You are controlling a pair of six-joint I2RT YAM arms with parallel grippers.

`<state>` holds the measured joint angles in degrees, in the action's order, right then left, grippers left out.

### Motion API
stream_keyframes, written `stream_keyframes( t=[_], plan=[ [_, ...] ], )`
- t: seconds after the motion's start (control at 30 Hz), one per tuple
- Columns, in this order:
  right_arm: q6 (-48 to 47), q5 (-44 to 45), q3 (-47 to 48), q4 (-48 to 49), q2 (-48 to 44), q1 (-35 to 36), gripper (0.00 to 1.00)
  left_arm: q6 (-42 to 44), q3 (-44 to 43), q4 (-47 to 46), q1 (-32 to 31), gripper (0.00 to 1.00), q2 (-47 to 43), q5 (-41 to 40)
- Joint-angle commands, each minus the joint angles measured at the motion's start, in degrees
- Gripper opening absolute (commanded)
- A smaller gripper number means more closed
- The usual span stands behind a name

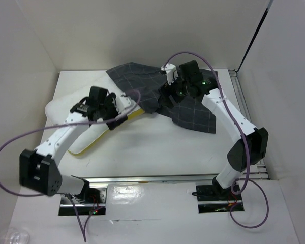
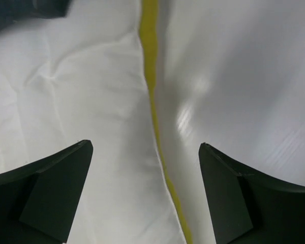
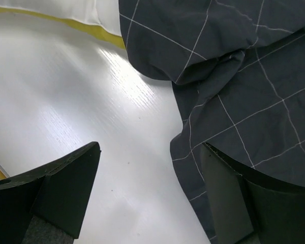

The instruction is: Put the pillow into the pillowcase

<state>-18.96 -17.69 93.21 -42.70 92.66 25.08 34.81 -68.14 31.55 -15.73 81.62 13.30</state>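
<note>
1. The tabletop (image 1: 157, 152) carries both things of the task. The pillow is on its left half, and the pillowcase runs from the back centre to the right.
2. The pillowcase (image 1: 137, 81) is crumpled. Its near-left hem meets the pillow's right end. In the right wrist view the dark checked cloth (image 3: 244, 76) overlaps the white corner, but I cannot tell whether that corner is inside the opening or only under a fold.
3. The pillow (image 1: 61, 108) has its long axis running left to right. It tilts slightly, so its right end points at the pillowcase, and its yellow band (image 1: 99, 140) faces the arms. The coming move likely turns on this: the pillow would have to travel rightward along its own length into the cloth.
4. The left arm (image 1: 66, 134) is the nearer one to the pillow and reaches over its middle. Its jaws stand wide and hold nothing. In the left wrist view the yellow band (image 2: 151, 76) runs between them, with pillow (image 2: 81, 101) on one side and bare tabletop (image 2: 244, 76) on the other.
5. The right arm (image 1: 234, 119) is the nearer one to the pillowcase. Its jaws are also wide and hold nothing. They straddle the cloth's near edge, with one finger over fabric and the other over bare tabletop (image 3: 66, 91).
</note>
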Motion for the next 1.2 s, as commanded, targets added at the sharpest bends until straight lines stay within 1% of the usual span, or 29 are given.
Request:
stream_keyframes(
  t=[0.0, 0.03, 0.07, 0.1, 0.27, 0.47, 0.6, 0.67, 0.77, 0.8, 0.9, 0.97, 1.0, 1.03, 1.1, 1.17],
  plan=[
    [0.4, -1.0, 2.1, -0.2, 2.1, -0.7, 0.87, 13.0, 11.2, -5.2, -1.7, 1.00, -8.3, -5.0],
    [0.4, -1.0, 2.6, -0.2, 2.9, -0.7, 0.87, 15.4, 13.5, -6.7, -1.7, 1.00, -10.0, -5.8],
    [0.4, -1.0, 3.4, -0.2, 3.7, -0.7, 0.87, 16.2, 16.8, -8.1, -2.5, 1.00, -12.3, -6.4],
    [0.4, -1.0, 3.9, -0.2, 3.7, -0.7, 0.87, 16.2, 17.8, -8.6, -3.3, 1.00, -12.3, -7.5],
    [1.6, -0.4, 4.5, -0.2, 5.7, -0.7, 0.87, 11.0, 19.0, -10.9, -4.3, 1.00, -10.2, -9.3],
    [2.1, 0.8, 5.7, 0.3, 6.8, -0.2, 0.87, 5.5, 18.4, -15.5, -4.8, 1.00, -1.6, -9.3],
    [2.1, 1.4, 6.9, -0.2, 8.0, 0.3, 0.87, 4.3, 16.0, -19.9, -4.8, 1.00, 5.5, -13.1],
    [2.1, 2.0, 7.5, -0.2, 8.0, 1.0, 0.87, 4.3, 15.4, -22.5, -4.8, 0.97, 8.7, -14.4],
    [2.1, 2.5, 7.5, -0.2, 8.0, 1.0, 0.87, 4.8, 16.0, -26.7, -4.8, 0.92, 10.0, -15.8],
    [2.1, 2.5, 7.5, -0.2, 8.5, 1.5, 0.87, 4.8, 16.0, -28.6, -4.8, 0.85, 10.7, -16.4],
    [2.1, 3.0, 7.5, -0.2, 8.5, 2.1, 0.87, 4.1, 13.7, -28.7, -4.8, 0.64, 12.8, -17.4],
    [2.1, 3.0, 7.5, -0.2, 8.5, 2.1, 0.87, 3.4, 12.5, -27.2, -4.8, 0.28, 14.7, -18.1],
    [2.1, 3.0, 7.5, -0.2, 8.5, 2.1, 0.87, 3.4, 12.5, -27.2, -4.8, 0.11, 14.7, -18.8],
    [2.1, 3.5, 7.0, -0.2, 8.5, 2.1, 0.87, 3.4, 12.0, -27.2, -4.8, 0.00, 14.7, -18.8],
    [2.1, 3.5, 7.0, -0.2, 8.5, 2.6, 0.87, 3.4, 10.8, -25.9, -4.8, 0.00, 14.7, -18.3],
    [2.1, 3.5, 7.0, -0.2, 8.5, 2.6, 0.87, 2.4, 6.9, -22.6, -4.2, 0.00, 14.7, -14.6]
  ],
)
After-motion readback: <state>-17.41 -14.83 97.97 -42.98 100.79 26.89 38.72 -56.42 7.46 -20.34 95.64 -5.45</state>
